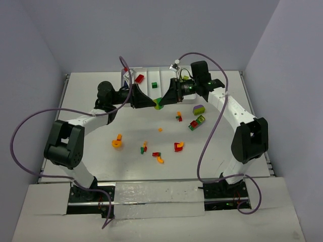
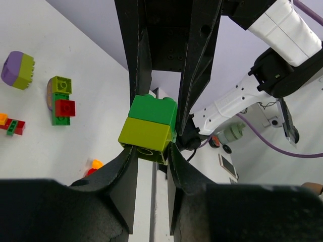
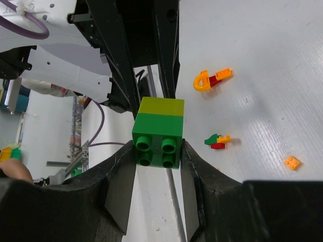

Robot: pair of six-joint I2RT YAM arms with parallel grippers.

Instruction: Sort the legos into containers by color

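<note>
Near side of the table [image 1: 126, 169]: loose legos, glossy moulded plastic with round studs.
- Orange curved piece [image 1: 160, 160] lies just beside a red-and-dark bit [image 1: 155, 154].
- A red/yellow piece [image 1: 178, 146] is to their right.
- A green/red/orange cluster [image 1: 143, 148] is to their left.
- An orange arch [image 1: 117, 141] sits further left, on its own.

Further in:
- A tiny flat orange plate [image 1: 160, 129].
- A red/green/orange clump [image 1: 179, 116].
- A lime/red/green stack [image 1: 197, 122].
- A rounded purple-over-lime block [image 1: 199, 109] just behind that stack.

Mid-table, both arms meet nose to nose on one two-brick stack.
- The left gripper [image 2: 151, 151] is clenched on the lime brick [image 2: 145, 135].
- The right gripper [image 3: 157, 151] is clenched on the green brick [image 3: 157, 132], whose four studs face its wrist camera.
- The two bricks are pressed together face to face. They are square, sharp-edged and shiny.
- The fingers are matte black and tapered, one on each side wall of the brick they hold.

Far edge: the tray [image 1: 147, 81] is white on a white table, but its rim and dividers show plainly from above. A red brick [image 1: 139, 78] and a far green piece [image 1: 154, 85] lie in that area, apart from each other.
</note>
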